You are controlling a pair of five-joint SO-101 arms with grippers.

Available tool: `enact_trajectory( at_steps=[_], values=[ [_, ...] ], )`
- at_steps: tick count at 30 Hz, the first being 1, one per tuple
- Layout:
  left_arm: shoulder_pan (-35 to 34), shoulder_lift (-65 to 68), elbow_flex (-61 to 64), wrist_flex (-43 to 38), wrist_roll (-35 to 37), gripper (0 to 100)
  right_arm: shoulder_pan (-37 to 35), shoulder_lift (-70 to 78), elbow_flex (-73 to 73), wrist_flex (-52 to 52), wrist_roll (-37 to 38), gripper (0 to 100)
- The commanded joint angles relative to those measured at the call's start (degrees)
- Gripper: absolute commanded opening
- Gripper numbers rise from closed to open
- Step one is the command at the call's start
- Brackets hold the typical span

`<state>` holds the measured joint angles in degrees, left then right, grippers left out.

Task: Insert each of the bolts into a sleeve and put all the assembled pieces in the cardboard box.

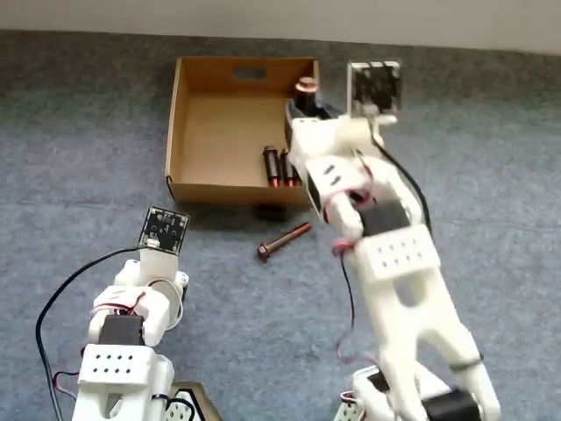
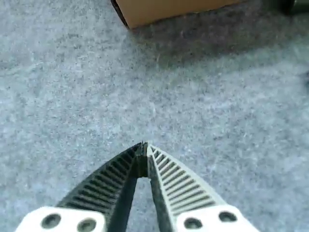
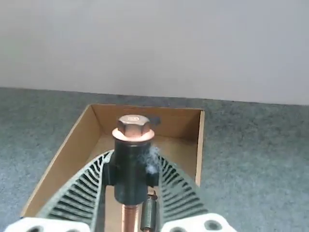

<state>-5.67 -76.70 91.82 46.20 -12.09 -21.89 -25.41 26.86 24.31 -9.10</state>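
Copper bolt [image 3: 133, 126] upright in sleeve [image 3: 130, 174].

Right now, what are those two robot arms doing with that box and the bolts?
The right end effector is shut on a bolt in its sleeve, holding it over the cardboard box. Two finished pieces lie inside the box. One loose bolt lies on the grey table in front of the box, with what looks like a dark sleeve beside the box's front wall. The left end effector is shut and empty over the table.
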Motion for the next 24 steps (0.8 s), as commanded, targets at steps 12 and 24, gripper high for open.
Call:
enact_trajectory(
  at_steps=[12,24],
  values=[
    [-0.2,-0.7,-0.3,-0.9,0.4,2,-4.1,32.0,-23.8,-0.4,-0.9,0.5],
    [-0.2,-0.7,-0.3,-0.9,0.4,2,-5.9,55.9,-42.0,-1.5,-1.0,0.5]
  ],
)
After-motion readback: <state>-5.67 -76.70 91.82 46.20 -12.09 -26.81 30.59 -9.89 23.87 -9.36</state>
